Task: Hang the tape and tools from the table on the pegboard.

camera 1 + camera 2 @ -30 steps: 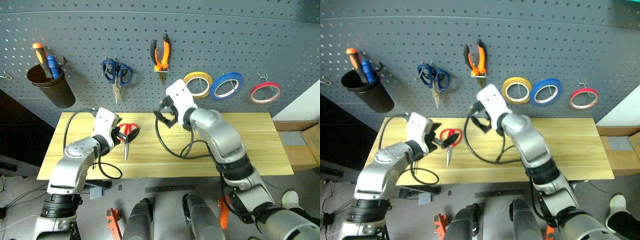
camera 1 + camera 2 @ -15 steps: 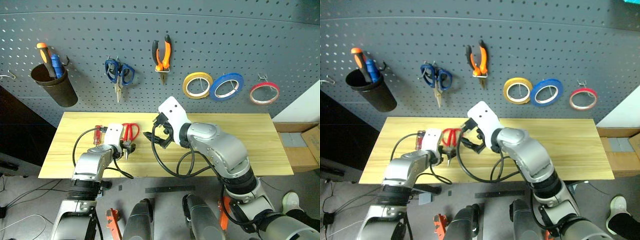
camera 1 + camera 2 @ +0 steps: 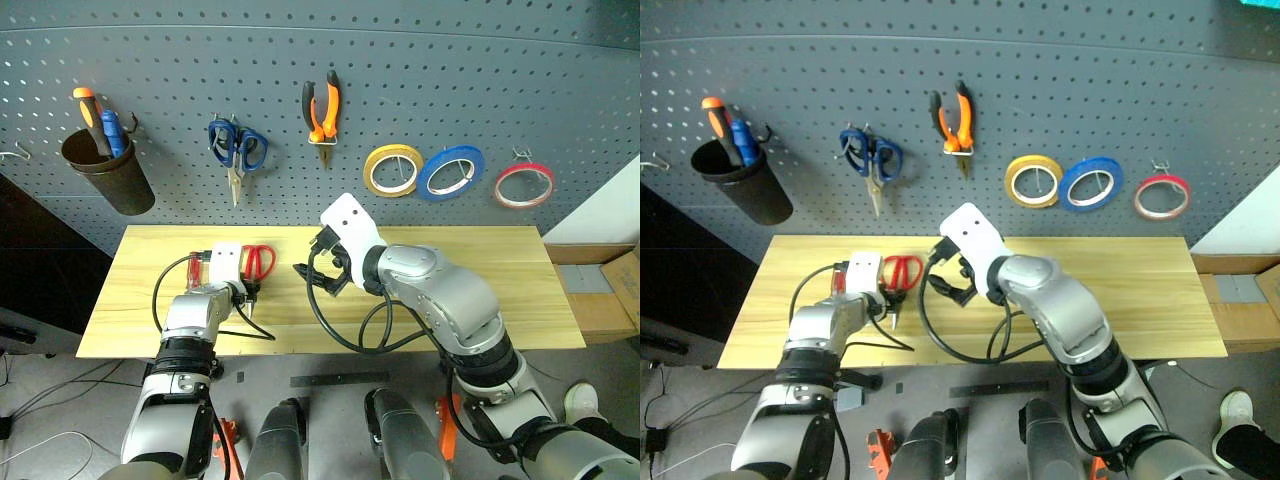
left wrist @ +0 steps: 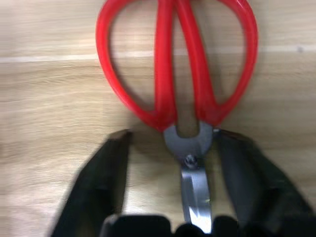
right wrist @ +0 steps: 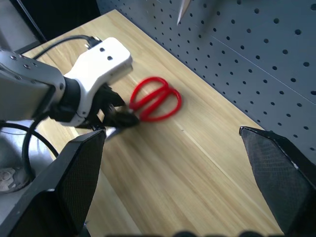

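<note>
Item: red-handled scissors [image 4: 177, 74]. Lying flat on the table [image 3: 500, 290], toward its left end and nearer the back edge than the front; the handle loops point to the back edge and the blades to the front.

Left gripper [image 4: 170, 163]: lowered over the scissors. Its 2 black fingers [image 4: 103, 177] straddle the pivot and upper blades with bare wood visible on both sides. Jaws parted, not yet pinching the metal.

Right gripper [image 3: 322, 272]: held above the table's middle, jaws spread wide, carrying nothing.

Pegboard [image 3: 560, 90], behind the back edge: already holds the pliers [image 3: 321, 108], the red tape ring [image 3: 523, 184], a yellow roll [image 3: 393, 168], a blue roll [image 3: 451, 171], blue-handled scissors [image 3: 235, 148] and a cup [image 3: 108, 178] with 2 tool handles in it.

Risks, as judged:
- The blades are thin and lie flush on the wood; fingers closing too high may slide over the steel and come up empty.
- A grip at the pivot leaves the handle end heavy, so the scissors may swing or twist when lifted.
- Uneven closing may push the scissors sideways across the wood.
- The loops must stay clear of the fingers, or a hook cannot pass through.
</note>
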You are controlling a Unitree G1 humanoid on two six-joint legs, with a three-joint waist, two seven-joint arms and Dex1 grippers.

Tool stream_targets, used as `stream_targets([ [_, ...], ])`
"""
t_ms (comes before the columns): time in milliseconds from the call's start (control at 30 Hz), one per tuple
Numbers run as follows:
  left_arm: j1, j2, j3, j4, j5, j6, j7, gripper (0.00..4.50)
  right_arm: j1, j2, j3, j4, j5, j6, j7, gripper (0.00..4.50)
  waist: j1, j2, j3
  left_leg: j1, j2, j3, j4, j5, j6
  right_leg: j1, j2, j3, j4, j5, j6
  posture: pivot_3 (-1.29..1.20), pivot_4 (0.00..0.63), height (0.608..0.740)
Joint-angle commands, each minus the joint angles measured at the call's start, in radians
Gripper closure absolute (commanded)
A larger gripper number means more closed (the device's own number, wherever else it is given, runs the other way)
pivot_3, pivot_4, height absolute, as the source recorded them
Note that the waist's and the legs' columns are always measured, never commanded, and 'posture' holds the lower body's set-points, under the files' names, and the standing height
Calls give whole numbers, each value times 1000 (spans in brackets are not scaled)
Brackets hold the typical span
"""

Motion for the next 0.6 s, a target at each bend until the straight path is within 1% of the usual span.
stream_targets([
  [33, 26, 3, -12, 15, 16, -39, -19, 3329, -21, -5, 2, -53, 14, -7, 1, 0, 0, 0, 0, 0, 0, 0, 0, 0, 0, 0, 0, 0, 0, 0, 0, -139, 254, 740],
  [67, 35, 5, -14, 7, 16, -51, -28, 3431, -22, -9, 3, -53, 13, -8, 2, 0, 0, 0, 0, 0, 0, 0, 0, 0, 0, 0, 0, 0, 0, 0, 0, -139, 254, 740],
  [167, 73, 9, -22, -40, 23, -95, -48, 3431, -25, -21, 6, -56, 12, -11, 4, 0, 0, 0, 0, 0, 0, 0, 0, 0, 0, 0, 0, 0, 0, 0, 0, -140, 253, 740],
  [300, 212, 21, -48, -246, 32, -170, -85, 3431, -25, -53, -8, -88, 22, -7, 17, 0, -2, 0, 0, 0, 0, 1, -1, 0, 0, 0, -1, 1, -1, 0, 0, -138, 253, 740],
  [367, 294, 40, -71, -358, 47, -225, -109, 3431, -23, -82, -18, -119, 30, -10, 30, 0, -3, 0, 0, -1, 1, 0, -1, 0, 0, 0, -2, 1, -3, 0, 0, -138, 254, 740],
  [467, 431, 48, -58, -532, 48, -309, -124, 3431, -16, -148, -36, -174, 39, -36, 54, 0, -1, 0, 0, -1, 2, -1, -1, -1, 0, 0, -3, 0, -5, 0, 0, -127, 253, 740],
  [567, 540, 71, -52, -648, 77, -437, -135, 3431, 1, -210, -52, -222, 52, -77, 85, 0, 1, 0, 0, -2, 3, -1, -3, -1, 0, 1, -3, 0, -10, 2, -1, -126, 252, 740],
  [600, 571, 76, -41, -682, 82, -481, -133, 3431, 20, -229, -61, -238, 47, -149, 98, 0, 2, 0, 0, -2, 3, 0, -3, -1, 0, 1, -4, 0, -10, 2, -1, -120, 248, 740],
])
